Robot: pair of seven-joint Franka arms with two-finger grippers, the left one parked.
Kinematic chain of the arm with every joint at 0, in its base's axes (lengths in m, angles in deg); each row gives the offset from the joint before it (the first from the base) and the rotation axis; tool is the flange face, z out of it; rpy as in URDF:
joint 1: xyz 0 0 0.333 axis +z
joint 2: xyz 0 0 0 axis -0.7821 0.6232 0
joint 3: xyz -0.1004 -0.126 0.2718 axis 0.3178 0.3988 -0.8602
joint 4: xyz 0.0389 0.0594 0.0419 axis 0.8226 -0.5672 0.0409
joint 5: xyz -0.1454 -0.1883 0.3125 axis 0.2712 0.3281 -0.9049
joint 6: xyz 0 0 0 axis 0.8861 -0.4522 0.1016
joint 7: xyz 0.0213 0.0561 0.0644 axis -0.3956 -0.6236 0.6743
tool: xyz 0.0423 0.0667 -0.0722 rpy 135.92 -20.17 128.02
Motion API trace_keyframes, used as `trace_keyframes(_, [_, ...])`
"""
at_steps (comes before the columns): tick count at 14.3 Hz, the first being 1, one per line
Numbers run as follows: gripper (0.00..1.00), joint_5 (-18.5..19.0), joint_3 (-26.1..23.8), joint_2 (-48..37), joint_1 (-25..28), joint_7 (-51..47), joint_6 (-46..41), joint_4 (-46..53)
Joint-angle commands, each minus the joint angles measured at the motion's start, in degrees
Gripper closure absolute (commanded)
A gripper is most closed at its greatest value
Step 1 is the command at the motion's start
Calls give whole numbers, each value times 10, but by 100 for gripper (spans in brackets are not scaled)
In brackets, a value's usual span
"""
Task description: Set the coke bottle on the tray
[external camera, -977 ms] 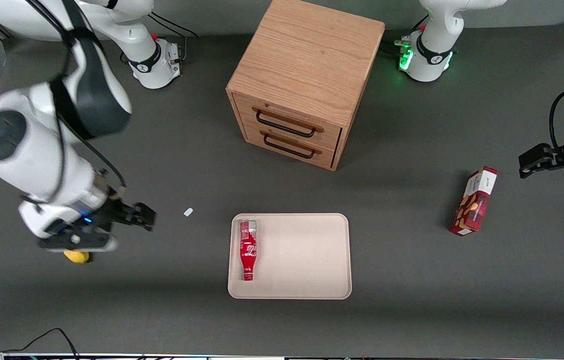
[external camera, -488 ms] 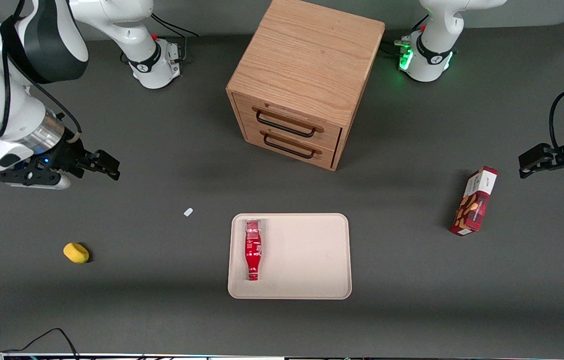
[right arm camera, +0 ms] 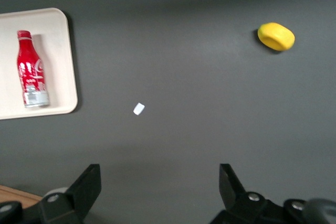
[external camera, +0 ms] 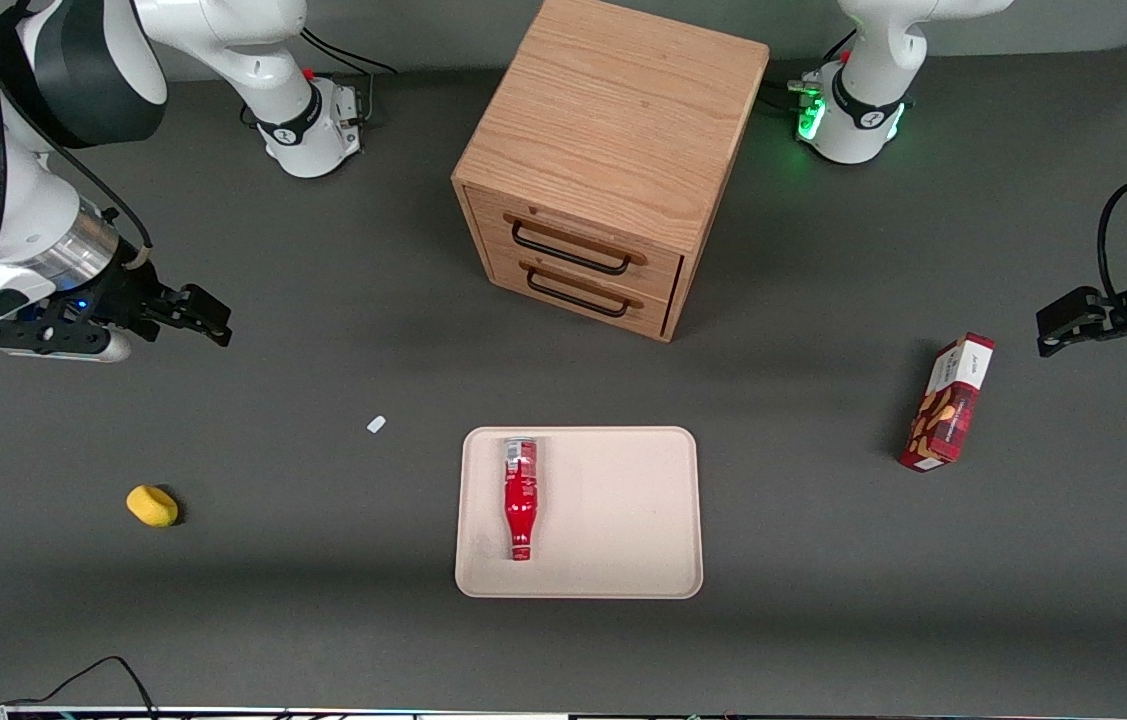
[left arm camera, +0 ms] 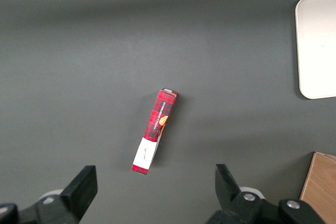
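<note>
One grey worktop (external camera: 323, 620) carries everything. Taking the tray (external camera: 623, 520) as the mark: the wooden drawer cabinet (external camera: 613, 160) stands farther from the front camera than it, drawers facing the tray. The hand (external camera: 198, 320) hangs well off toward the working arm's end, fingers spread, gripping nothing. The coke bottle (external camera: 520, 497) lies flat on the tray, at its end toward the working arm. A yellow lump (external camera: 152, 505) and a white scrap (external camera: 376, 424) lie off the tray toward the hand.
</note>
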Motion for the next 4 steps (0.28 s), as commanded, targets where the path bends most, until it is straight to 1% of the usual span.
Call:
trace_keyframes(1, [0,-2,10,-13,-7,24,-55,26])
trace_keyframes(4, [0,-2,14,-13,-8,32,-81,44])
